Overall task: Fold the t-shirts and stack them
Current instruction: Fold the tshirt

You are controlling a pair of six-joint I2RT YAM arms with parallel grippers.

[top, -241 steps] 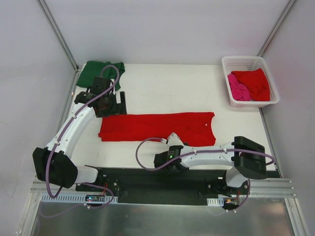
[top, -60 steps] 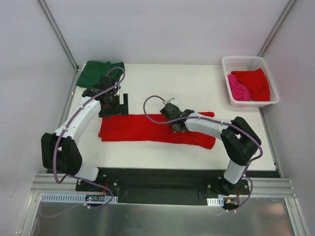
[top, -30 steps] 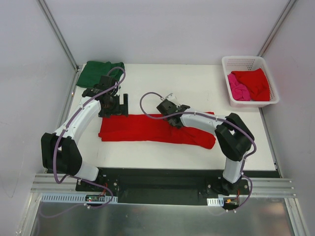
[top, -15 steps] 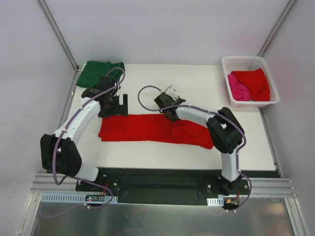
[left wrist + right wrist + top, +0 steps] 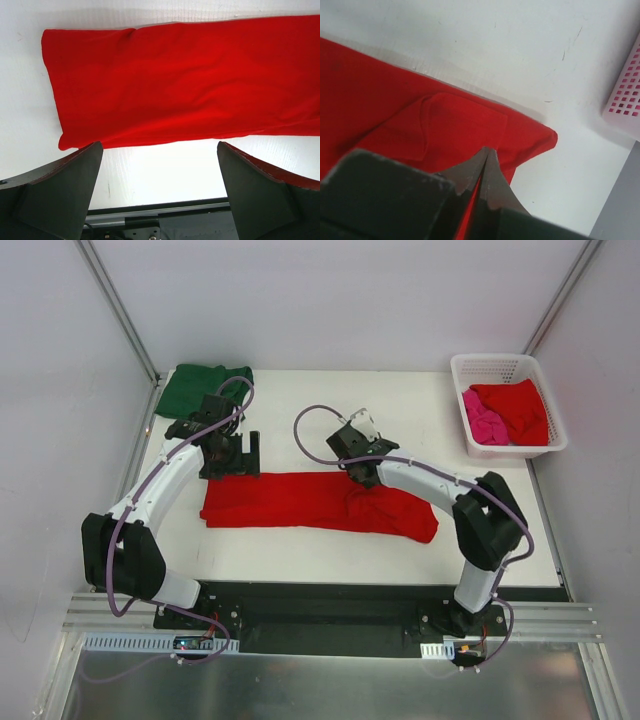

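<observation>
Red t-shirt (image 5: 290,502) lies as a long folded strip across the middle of the tabletop (image 5: 400,400), with its right part rumpled into a bump. Right hand (image 5: 363,473) is at the strip's far edge, jaws fully closed. The wrist view shows the tips pressed together over red cloth, and I can't tell if any fabric is pinched. Left hand (image 5: 232,453) hangs over the strip's far-left end, jaws spread wide, holding nothing. Likely step: cross-folding the strip, right end over toward the left. To do it well, grab all layers at the edge, flatten the bump first, carry low and straight, and match the edges. The left hand could pin its end. Green t-shirt (image 5: 205,386) sits folded in the far-left corner. Another red tee (image 5: 517,405) and a pink tee (image 5: 483,424) wait in the basket (image 5: 500,360).
</observation>
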